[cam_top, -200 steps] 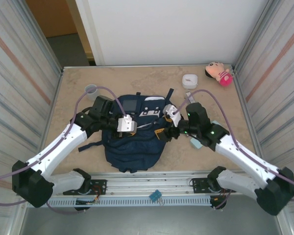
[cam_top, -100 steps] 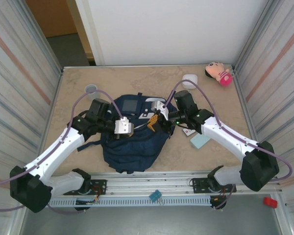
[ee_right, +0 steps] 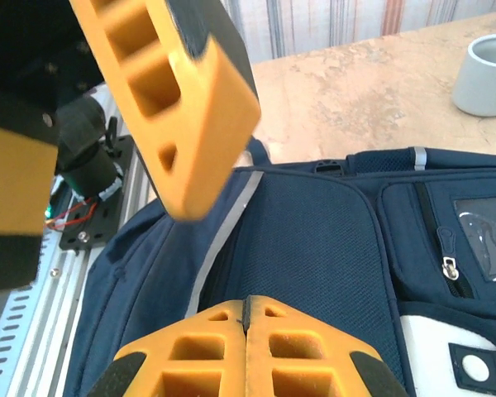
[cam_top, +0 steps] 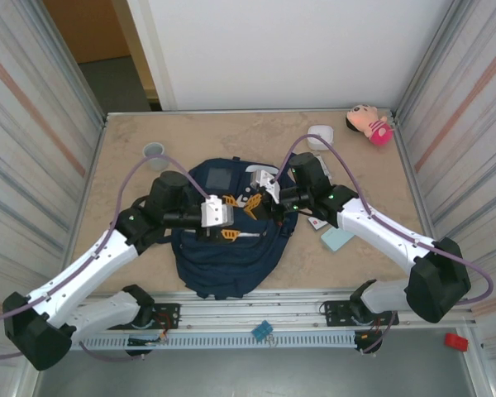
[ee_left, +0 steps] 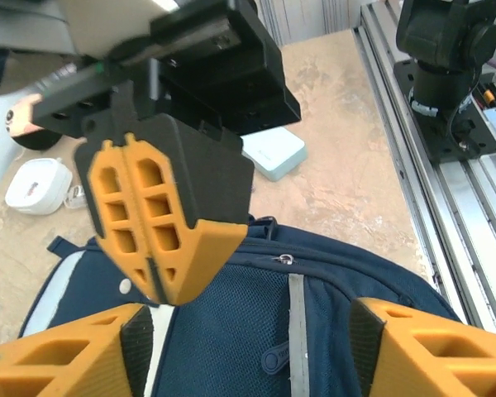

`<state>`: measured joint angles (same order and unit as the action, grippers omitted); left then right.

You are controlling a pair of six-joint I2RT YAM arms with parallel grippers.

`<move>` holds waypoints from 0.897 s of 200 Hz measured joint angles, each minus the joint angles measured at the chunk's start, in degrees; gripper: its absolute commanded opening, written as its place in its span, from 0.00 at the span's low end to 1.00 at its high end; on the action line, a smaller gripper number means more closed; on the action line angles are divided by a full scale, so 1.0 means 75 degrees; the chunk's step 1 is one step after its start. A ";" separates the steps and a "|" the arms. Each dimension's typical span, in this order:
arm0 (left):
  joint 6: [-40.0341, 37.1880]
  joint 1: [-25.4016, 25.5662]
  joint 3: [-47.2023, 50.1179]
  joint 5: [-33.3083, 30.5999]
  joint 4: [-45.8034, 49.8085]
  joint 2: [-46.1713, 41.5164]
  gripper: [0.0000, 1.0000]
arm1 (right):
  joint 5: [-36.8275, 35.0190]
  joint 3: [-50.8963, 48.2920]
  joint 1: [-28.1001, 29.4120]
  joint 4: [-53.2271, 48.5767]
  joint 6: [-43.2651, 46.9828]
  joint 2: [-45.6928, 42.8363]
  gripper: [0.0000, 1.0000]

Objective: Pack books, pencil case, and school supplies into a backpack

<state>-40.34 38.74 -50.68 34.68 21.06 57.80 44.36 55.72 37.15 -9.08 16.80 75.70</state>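
Newly spread wide over navy backpack (cam_top: pixel 231 265): left claw (cam_top: pixel 230 218). Pinched shut alongside: right claw (cam_top: pixel 252 205). Collision risk, being so close.

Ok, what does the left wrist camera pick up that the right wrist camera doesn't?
Left wrist view: the flat pale teal pencil case, a white rounded square box and the metal rail at the table's edge. Right wrist view: a grey cup and a clear window pocket. Both: the navy blue fabric backpack beneath the two hands, with the right hand shut and the left hand open.
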 measured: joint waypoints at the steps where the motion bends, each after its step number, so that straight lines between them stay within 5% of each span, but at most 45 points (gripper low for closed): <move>1: -0.0009 0.0017 0.0000 -0.0017 0.0012 0.0012 0.71 | 0.0000 0.0000 0.0000 0.0000 -0.0012 0.0000 0.13; 49: 0.0090 0.1448 0.0003 -0.1530 0.0417 0.0726 0.79 | -0.0154 -0.0833 -0.0455 0.0283 -0.0673 -0.0819 0.36; 83: 0.0391 0.1804 0.0006 -0.2337 0.0213 0.1390 0.80 | -0.0318 -0.1515 -0.0810 0.0265 -0.1040 -0.1574 0.44; 134: 0.0629 0.1918 0.0093 -0.2906 -0.0093 0.2308 0.33 | -0.0510 -0.2294 -0.1518 0.0169 -0.1460 -0.2643 0.59; 154: 0.0592 0.1915 0.0102 -0.2993 -0.0224 0.2273 0.07 | -0.0548 -0.2463 -0.1999 0.0096 -0.1722 -0.2871 0.70; 179: 0.0592 0.1839 0.0376 -0.2978 -0.0621 0.1827 0.00 | -0.0495 -0.2445 -0.2532 -0.0184 -0.1918 -0.2658 0.78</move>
<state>-35.90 52.53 -47.86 12.34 16.40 71.50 40.64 37.39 18.15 -10.46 2.42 55.77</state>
